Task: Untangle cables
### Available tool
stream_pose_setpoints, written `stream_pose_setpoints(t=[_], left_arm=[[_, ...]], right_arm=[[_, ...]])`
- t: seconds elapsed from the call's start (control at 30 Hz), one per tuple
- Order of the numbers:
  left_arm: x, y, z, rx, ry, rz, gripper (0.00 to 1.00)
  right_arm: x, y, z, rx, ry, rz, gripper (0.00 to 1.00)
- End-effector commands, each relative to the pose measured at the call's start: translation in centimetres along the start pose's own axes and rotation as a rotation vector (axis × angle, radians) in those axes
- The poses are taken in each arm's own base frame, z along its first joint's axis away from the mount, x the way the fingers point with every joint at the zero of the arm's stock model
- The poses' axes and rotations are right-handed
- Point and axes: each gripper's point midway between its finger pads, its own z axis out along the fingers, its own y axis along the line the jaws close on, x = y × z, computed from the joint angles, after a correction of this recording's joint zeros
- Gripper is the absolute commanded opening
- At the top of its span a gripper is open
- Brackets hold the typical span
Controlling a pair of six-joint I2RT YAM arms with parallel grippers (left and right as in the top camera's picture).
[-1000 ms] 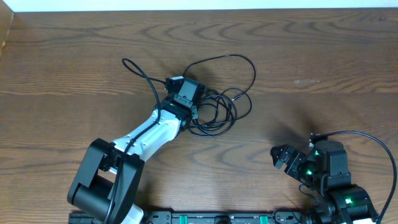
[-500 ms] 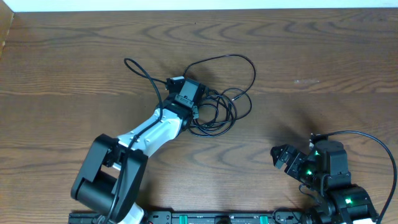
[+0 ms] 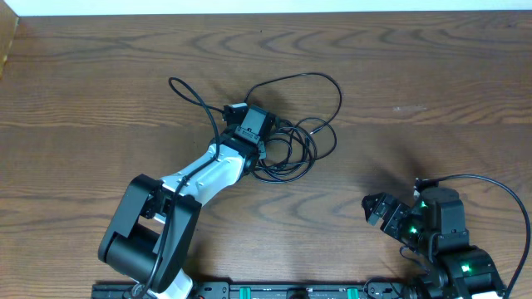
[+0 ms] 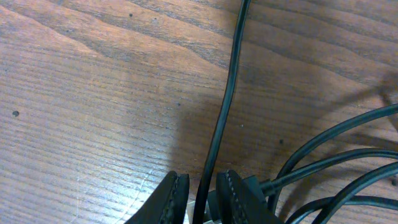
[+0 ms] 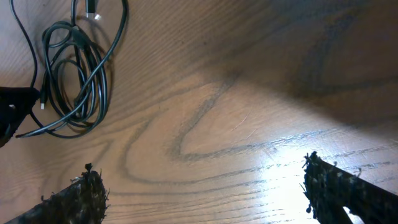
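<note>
The left gripper [image 4: 202,182] has narrow jaws around one black cable [image 4: 224,106]; if they press it, I cannot tell. The right gripper [image 5: 205,175] stands wide open, holding nothing.

— What colour is the table [image 3: 416,83]?
— Warm brown wood, with darker wavy grain and a few small dark specks.
— And the cables [image 3: 291,149]?
— Black, all that show. One plug end [image 5: 93,14] glints pale.
— The arms?
— The left arm [image 3: 212,170] is white with black joints, and the left fingers [image 4: 171,199] are black. The right arm [image 3: 440,224] is black with small green lights [image 3: 465,267]. The right fingers [image 5: 81,196] look dark and rough-speckled.
</note>
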Motion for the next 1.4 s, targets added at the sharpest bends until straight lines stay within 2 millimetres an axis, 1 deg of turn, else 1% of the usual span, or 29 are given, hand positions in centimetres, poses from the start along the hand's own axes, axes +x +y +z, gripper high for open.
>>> stream_pose_setpoints(t=[0.0, 0.1, 0.23, 0.4, 0.47, 0.57, 0.7, 0.8, 0.9, 0.93, 0.97, 1.03, 1.13, 1.2, 1.37], left_arm=[[0.4, 0.5, 0.4, -0.019, 0.012, -0.003, 0.23], [0.4, 0.5, 0.4, -0.018, 0.013, -0.003, 0.22], [0.5, 0.4, 0.4, -0.016, 0.014, -0.006, 0.08], [0.3, 0.4, 0.2, -0.013, 0.009, -0.007, 0.08], [-0.2, 0.5, -0.4, -0.006, -0.002, -0.015, 0.07], [-1.3, 0.8, -2.5, 0.011, -0.029, -0.03, 0.07], [-3.2, 1.4, -6.9, 0.06, -0.098, -0.06, 0.07], [-4.9, 2.0, -10.9, 0.116, -0.177, -0.096, 0.08], [-6.1, 2.5, -14.1, 0.165, -0.247, -0.126, 0.08], [-6.5, 2.9, -15.5, 0.186, -0.276, -0.139, 0.08], [-6.6, 3.0, -16.1, 0.197, -0.29, -0.146, 0.08], [-6.8, 3.4, -17.2, 0.21, -0.309, -0.154, 0.08], [-6.7, 3.8, -18.1, 0.219, -0.322, -0.16, 0.07], [-6.7, 3.7, -18.4, 0.231, -0.322, -0.159, 0.08], [-6.2, 2.7, -18.3, 0.283, -0.286, -0.146, 0.08]], right_arm=[[-0.1, -0.3, 0.0, 0.01, -0.011, 0.014, 0.99], [-0.1, -0.3, 0.0, 0.01, -0.011, 0.014, 0.99], [-0.1, -0.3, 0.0, 0.011, -0.011, 0.014, 0.99], [-0.1, -0.3, 0.0, 0.01, -0.01, 0.014, 0.99], [-0.1, -0.3, 0.0, 0.011, -0.011, 0.014, 0.99], [-0.1, -0.3, 0.0, 0.011, -0.011, 0.014, 0.99], [-0.1, -0.3, 0.0, 0.009, -0.012, 0.014, 0.99], [-0.1, -0.3, 0.0, 0.01, -0.011, 0.014, 0.99], [-0.2, -0.2, 0.0, 0.007, -0.013, 0.013, 0.99], [-0.2, -0.2, 0.0, 0.006, -0.015, 0.013, 0.99], [-0.3, -0.1, 0.0, 0.004, -0.017, 0.012, 0.99], [-0.3, 0.0, 0.0, -0.002, -0.017, 0.011, 0.99], [-0.4, 0.9, 0.0, -0.046, -0.012, 0.004, 0.99], [-0.5, 1.6, 0.0, -0.083, -0.014, -0.003, 0.99], [-1.5, 3.8, 0.0, -0.19, -0.051, -0.036, 0.99]])
